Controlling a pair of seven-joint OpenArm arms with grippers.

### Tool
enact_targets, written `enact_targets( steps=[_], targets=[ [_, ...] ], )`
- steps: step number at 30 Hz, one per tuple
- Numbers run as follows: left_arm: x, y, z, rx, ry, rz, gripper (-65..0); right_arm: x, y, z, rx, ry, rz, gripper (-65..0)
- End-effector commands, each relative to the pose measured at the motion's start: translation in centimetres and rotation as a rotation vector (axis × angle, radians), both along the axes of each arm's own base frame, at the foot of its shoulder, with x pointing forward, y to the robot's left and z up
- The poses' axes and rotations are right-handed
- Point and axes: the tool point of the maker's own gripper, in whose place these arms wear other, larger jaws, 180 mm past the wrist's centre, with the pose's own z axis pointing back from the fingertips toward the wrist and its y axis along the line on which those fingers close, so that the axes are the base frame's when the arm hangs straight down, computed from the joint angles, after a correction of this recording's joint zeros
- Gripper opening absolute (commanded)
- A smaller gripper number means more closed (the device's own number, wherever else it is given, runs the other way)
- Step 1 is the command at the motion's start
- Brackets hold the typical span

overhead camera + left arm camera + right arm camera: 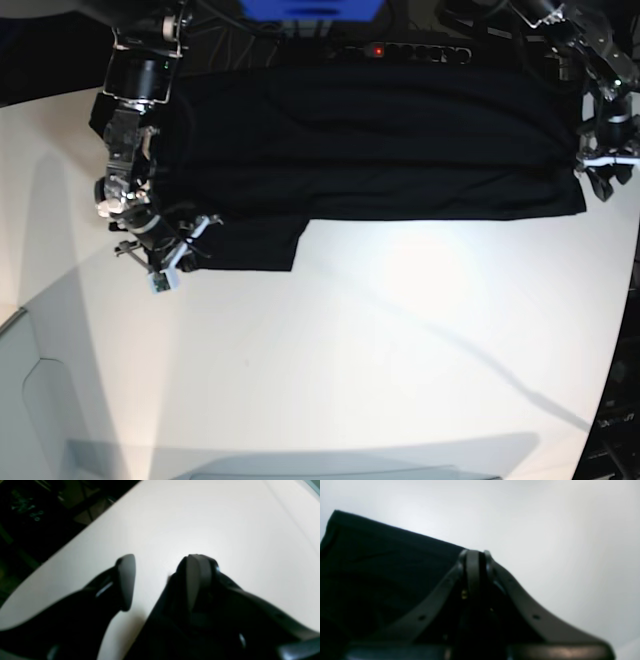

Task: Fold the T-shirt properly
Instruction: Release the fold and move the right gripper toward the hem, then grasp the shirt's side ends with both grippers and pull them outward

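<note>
The big white tabletop (400, 330) takes up most of the base view, and the large black short-sleeved cloth T-shirt (380, 150) is spread flat along the top of the frame, with one sleeve (250, 240) hanging down toward the middle left. Only the plain black side can be seen (no print or tag is visible from here).

At the left of the base view, the right gripper (185, 245) is parked at the outer edge of that sleeve. In the right wrist view its jaws are seen pressed together, right at the edge of the black cloth, so a pinch on the sleeve hem looks likely, though the fabric between the pads can't really be made out against the dark.

At the right edge of the base view, the left gripper (603, 170) is sitting beside the shirt's lower right corner. In the left wrist view its fingers (126, 580) are shown partly spread over the shirt's corner, with black cloth showing between them.

What could go wrong: if only a sliver of hem was caught, the sleeve may slip out once it's lifted. If one side is pulled while the other corner isn't held, the shirt could be dragged and bunched up.
</note>
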Motion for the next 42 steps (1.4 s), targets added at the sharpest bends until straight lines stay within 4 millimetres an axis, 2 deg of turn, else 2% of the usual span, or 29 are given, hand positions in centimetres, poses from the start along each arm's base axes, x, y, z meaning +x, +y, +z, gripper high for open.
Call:
enact_targets(
  steps=[1,6,12,15,24,26,30,35,39,42],
  targets=[
    [1.1,1.0,2.0,0.044,-0.050,-0.005,-33.0,0.9,-0.1,1.5,0.006,-0.053,0.003,-65.0],
    [2.9,1.0,0.9,-0.012,-0.070,0.008,-33.0,0.7,-0.1,1.3,0.006,-0.049,0.003,-65.0],
    [4.8,1.7,-0.4,0.013,-0.008,0.023,-33.0,0.3,-0.2,0.9,0.004,-0.037,0.003,-65.0],
    [5.9,0.9,-1.6,0.005,0.025,-0.012,-33.1,0.2,-0.2,0.8,0.004,-0.035,0.003,-65.0],
    [6.8,0.1,-2.0,-0.009,0.025,-0.031,-33.6,0.2,-0.2,0.8,0.003,-0.035,0.003,-65.0],
    [6.7,0.0,-2.1,-0.011,0.030,-0.031,-36.8,0.3,-0.2,0.9,0.003,-0.037,0.003,-65.0],
    [6.7,0.0,-2.1,-0.013,0.030,-0.031,-51.0,0.3,-0.2,1.0,0.003,-0.038,0.003,-65.0],
    [6.7,0.0,-2.2,-0.014,0.033,-0.031,-63.4,0.4,-0.2,1.1,0.003,-0.041,0.003,-65.0],
    [6.5,-0.1,-2.3,-0.016,0.035,-0.037,-64.8,0.5,-0.2,1.1,0.003,-0.043,0.003,-65.0],
    [7.1,-1.1,-1.5,0.006,0.018,-0.111,-64.8,0.5,-0.2,1.2,0.002,-0.044,0.003,-65.0]
  ],
)
